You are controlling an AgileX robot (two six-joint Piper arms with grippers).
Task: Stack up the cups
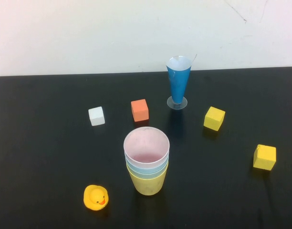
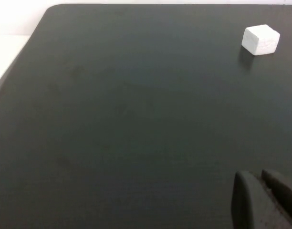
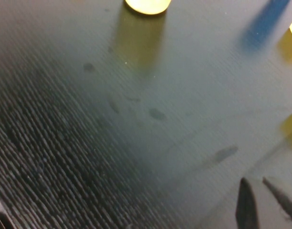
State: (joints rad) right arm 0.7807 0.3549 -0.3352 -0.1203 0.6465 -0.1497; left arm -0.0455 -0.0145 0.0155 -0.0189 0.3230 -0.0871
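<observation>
1. Low over the table [image 2: 112, 119], at the edge of the left wrist view, we see our left gripper [image 2: 265, 198] as two dark fingertips side by side with only a thin line between them; we read them as together, gripping nothing.
2. Ahead of that gripper, well apart from it, sits a white cube [image 2: 261, 39] on bare table.
3. At the edge of the right wrist view we see our right gripper [image 3: 265, 202], two dark fingertips with a narrow wedge of table showing between them; whether they are together or slightly apart we cannot tell.
4. Beyond it we see the bottom of a yellow cup [image 3: 147, 5], cut off by the frame's edge, standing on the table with its reflection below it.
5. Neither arm appears in the high view.
6. In that view the cups [image 1: 146, 161] stand nested in one upright stack at the table's near middle: yellow cup [image 1: 148, 183] outermost at the bottom, a blue cup [image 1: 146, 168] rim above it, a pink cup [image 1: 146, 145] innermost on top. We cannot make out a green one.
7. Near the stack's left sits a duck [image 1: 96, 197].
8. Behind the stack we see the white cube [image 1: 96, 116], an orange cube [image 1: 140, 110] and a blue cone [image 1: 178, 83], upright on a clear base.
9. To the right lie two yellow cubes, one [image 1: 214, 118] near the cone and one [image 1: 264, 157] farther right.
</observation>
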